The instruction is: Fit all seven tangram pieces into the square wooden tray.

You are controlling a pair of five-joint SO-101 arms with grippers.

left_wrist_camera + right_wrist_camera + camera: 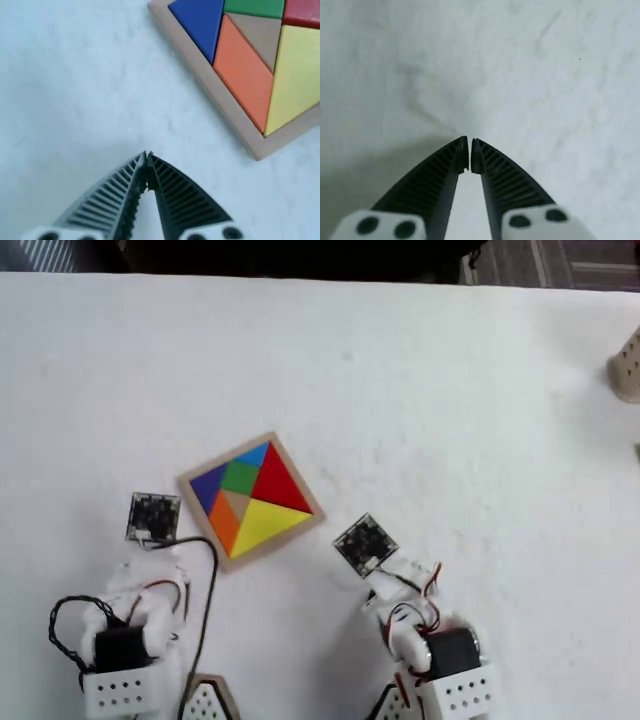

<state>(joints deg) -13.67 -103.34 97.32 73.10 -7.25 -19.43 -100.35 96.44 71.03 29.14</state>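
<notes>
Work looks finished: the square wooden tray (pixel 298 474) lies on the table (pixel 450 390) between my arms, seemingly holding all seven tangram pieces (pixel 250 502). My left pincer (pixel 148 170) and right pincer (pixel 470 155) are pressed together, empty.

In the left wrist view the wooden tray (pixel 210 79) runs off the top and right edges, so the blue piece (pixel 200 20), green piece (pixel 255 6), red piece (pixel 305 11) and yellow piece (pixel 297 75) are cut short. In the high view a tan perforated object (pixel 627 365) is clipped by the right edge, and the left arm's base (pixel 118 690) and right arm's base (pixel 460 695) by the bottom edge.
</notes>
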